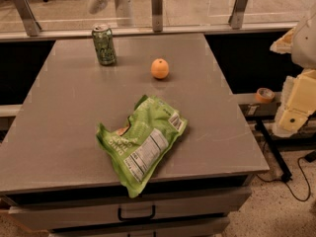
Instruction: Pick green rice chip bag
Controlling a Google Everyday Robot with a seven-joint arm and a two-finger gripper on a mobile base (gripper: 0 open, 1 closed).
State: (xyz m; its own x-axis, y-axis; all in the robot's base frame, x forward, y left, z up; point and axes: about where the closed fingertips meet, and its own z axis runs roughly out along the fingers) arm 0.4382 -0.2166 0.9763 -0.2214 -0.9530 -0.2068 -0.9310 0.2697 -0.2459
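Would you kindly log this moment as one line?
phase: pre-grasp | gripper: open, right edge of view | green rice chip bag: at table's near edge, ungrasped

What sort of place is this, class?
Probably an office or lab workspace: a grey counter with drawers and a glass railing behind. The gripper hangs at the right edge, away from the green rice chip bag.

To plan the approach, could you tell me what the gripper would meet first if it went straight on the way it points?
The gripper, at the right edge and pointing down, lines up with neither the green can nor the green rice chip bag; depth is unclear.
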